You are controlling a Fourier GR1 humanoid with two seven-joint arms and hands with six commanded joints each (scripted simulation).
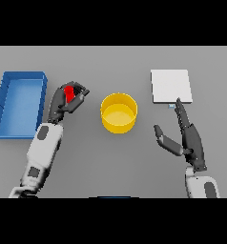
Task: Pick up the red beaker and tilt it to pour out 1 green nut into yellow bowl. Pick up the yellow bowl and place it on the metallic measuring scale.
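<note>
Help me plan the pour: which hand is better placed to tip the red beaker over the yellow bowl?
The left hand. Its fingers are already curled round the red beaker, just left of the yellow bowl. The right hand is open by the measuring scale, holding nothing.

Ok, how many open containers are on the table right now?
3: a blue bin at the far left, the red beaker gripped in the left hand, and the yellow bowl in the middle. None looks hidden.
</note>
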